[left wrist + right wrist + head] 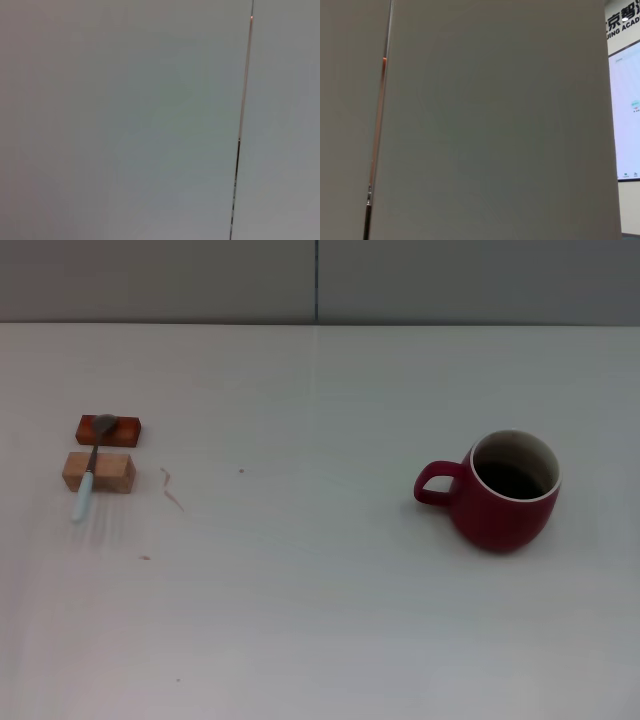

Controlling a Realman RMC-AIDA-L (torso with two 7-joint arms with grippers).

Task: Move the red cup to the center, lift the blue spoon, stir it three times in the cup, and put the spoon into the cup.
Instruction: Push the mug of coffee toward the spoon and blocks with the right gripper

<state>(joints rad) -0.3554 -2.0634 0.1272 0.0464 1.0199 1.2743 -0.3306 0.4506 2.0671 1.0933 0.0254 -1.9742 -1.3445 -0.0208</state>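
So nothing is in hand yet — neither of my arms shows over the bench (320,640) from the head view, and both wrist cameras face only a plain grey wall panel with a seam, so I cannot tell how either set of jaws stands.

The red cup (503,492) sits upright on my right side of the bench, its loop handle pointing toward the middle and its dark inside showing past the white rim. The blue spoon (92,466) lies well apart from it on my left, propped across two small blocks: its grey bowl rests on the dark red-brown block (127,431) and its neck crosses the pale wooden block (110,472), with the light-blue handle sloping down toward me to the benchtop.

I judge this to be the very first step — shifting the cup to the center (320,500), which is bare white surface between the two things. That calls for my right arm to come down over the cup and take it by the handle or the wall, then slide or carry it leftward without tipping it. The spoon waits for my left arm afterward.
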